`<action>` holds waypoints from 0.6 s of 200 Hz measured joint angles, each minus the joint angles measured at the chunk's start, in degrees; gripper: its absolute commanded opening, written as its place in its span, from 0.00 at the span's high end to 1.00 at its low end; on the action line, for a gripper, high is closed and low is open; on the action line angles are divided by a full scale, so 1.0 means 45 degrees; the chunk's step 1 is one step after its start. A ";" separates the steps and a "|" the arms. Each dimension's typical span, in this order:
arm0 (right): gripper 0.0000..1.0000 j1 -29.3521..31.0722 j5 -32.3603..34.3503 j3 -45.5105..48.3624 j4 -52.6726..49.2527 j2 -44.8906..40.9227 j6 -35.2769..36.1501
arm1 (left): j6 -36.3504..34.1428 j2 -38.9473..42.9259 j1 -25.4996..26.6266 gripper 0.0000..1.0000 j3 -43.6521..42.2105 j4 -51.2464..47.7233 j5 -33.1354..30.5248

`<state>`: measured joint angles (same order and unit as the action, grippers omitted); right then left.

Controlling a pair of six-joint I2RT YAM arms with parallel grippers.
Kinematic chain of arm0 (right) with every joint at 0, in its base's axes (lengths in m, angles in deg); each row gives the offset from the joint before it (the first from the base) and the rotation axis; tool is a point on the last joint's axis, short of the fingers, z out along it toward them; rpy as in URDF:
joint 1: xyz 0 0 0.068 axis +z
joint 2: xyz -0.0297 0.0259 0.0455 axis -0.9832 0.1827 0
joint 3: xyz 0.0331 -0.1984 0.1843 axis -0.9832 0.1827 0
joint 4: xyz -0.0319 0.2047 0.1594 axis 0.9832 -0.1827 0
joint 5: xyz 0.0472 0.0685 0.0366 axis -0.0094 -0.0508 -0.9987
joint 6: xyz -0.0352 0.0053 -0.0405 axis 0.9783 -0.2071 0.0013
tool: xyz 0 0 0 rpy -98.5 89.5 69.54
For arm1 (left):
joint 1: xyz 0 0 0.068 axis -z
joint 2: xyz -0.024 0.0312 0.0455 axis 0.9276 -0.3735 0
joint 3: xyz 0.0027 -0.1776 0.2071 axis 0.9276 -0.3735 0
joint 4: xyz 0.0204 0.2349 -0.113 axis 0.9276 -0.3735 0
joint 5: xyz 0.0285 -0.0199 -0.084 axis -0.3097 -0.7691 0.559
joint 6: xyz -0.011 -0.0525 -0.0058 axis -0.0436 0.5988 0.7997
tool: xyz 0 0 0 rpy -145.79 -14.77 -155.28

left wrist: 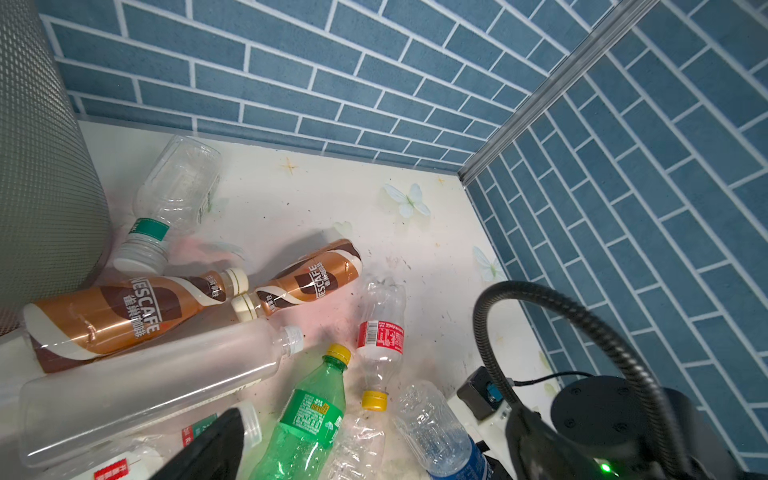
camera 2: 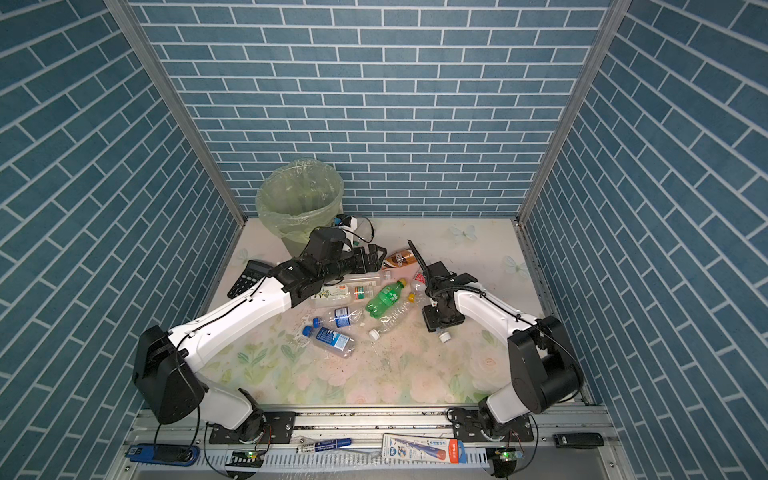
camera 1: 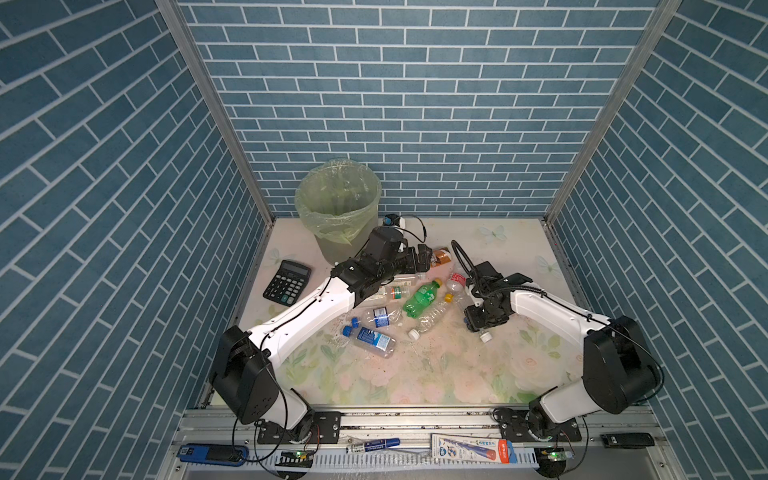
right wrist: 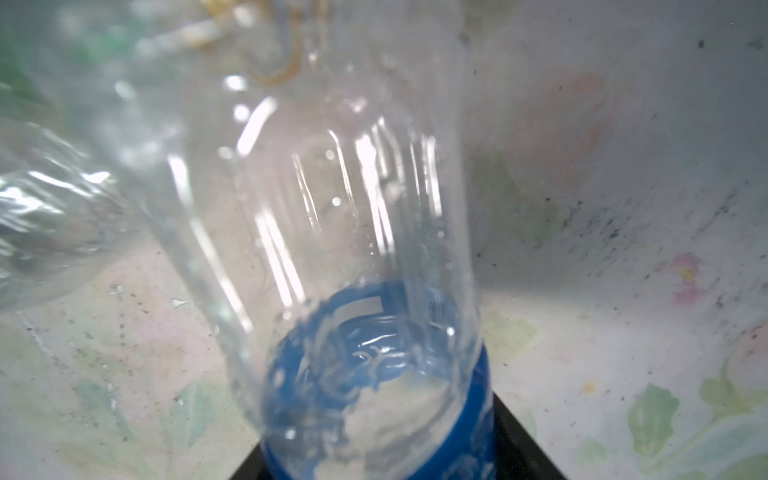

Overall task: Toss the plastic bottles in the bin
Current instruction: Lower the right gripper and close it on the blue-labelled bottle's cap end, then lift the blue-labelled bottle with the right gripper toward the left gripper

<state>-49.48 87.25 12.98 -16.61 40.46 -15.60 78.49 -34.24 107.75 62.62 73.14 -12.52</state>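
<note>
Booth: three walls (camera 1: 415,104) in blue brick-pattern sheet, with aluminium corner posts (camera 1: 216,108). The table (camera 1: 415,374) was flat, under a glossy pale floral cover speckled with dirt. One bin (camera 1: 337,199) stood at 11 o'clock on it: round, translucent grey, textured wall, loose pale green bag (camera 1: 328,232) folded over the rim. One black calculator (camera 1: 287,281) lay flat at 9 o'clock by the edge. The plastic bottles (camera 1: 372,338) lay on their sides on the table, clustered from centre toward 12 o'clock. I counted roughly a dozen, some half under the left arm (camera 1: 311,307): two brown-wrapped bottles (left wrist: 124,316), one green bottle (camera 1: 422,297), one frosted bottle (left wrist: 145,386), the rest clear, several crumpled. The left gripper (camera 1: 426,257) hovered at 12 o'clock of the pile, jaws spread wide, nothing in them. The right gripper (camera 1: 480,326) was down at 3 o'clock of the pile, jaws either side of a clear blue-label bottle (right wrist: 353,291); couldn't tell if they were pinching it.
</note>
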 measured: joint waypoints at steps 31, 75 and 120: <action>0.49 0.0000 -0.0160 -0.0214 -0.0117 -0.0753 0.0000 | 0.0729 0.0121 -0.0083 0.01 -0.0296 0.0680 0.0568; 0.50 0.0000 -0.0495 -0.1423 0.0019 -0.1005 -0.0005 | 0.1987 0.0126 -0.0588 0.01 -0.0369 0.1865 0.1802; 0.50 0.0000 -0.1452 -0.3274 0.0651 -0.0704 -0.0160 | 0.3463 -0.0350 -0.0971 0.01 -0.0364 0.3900 0.3599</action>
<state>-49.48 80.71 -1.75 -13.68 37.29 -16.32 94.08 -35.82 103.38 60.98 90.69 3.67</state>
